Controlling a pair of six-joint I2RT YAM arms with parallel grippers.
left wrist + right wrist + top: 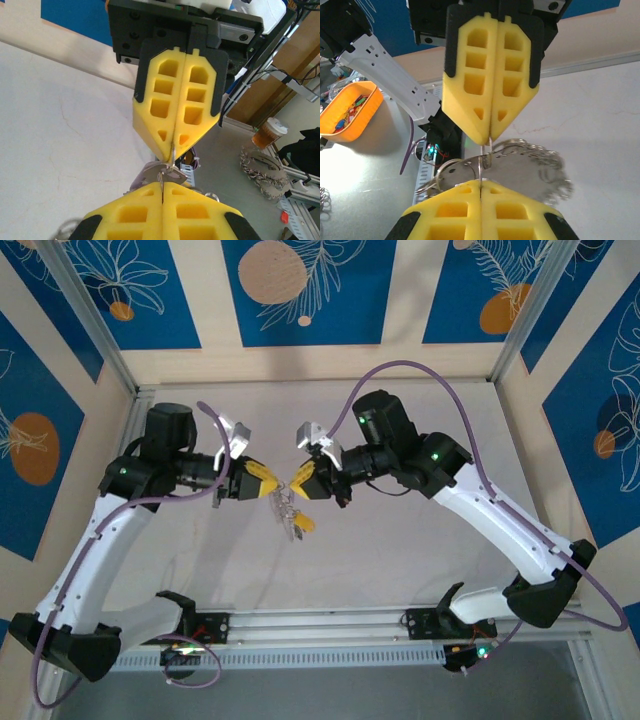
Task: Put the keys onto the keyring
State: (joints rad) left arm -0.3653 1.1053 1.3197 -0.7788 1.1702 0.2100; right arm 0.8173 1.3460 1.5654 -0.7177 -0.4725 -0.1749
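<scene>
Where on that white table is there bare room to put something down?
Bare tabletop runs along the back wall, and again between the keys and the front rail. The middle is crowded: the left fingers and right fingers meet there, shut on the keyring.

We note a pale, matte table, w/ faint hairline marks seen in the left wrist view. Along its near edge an alu. rail carries the left arm base and right arm base.
</scene>
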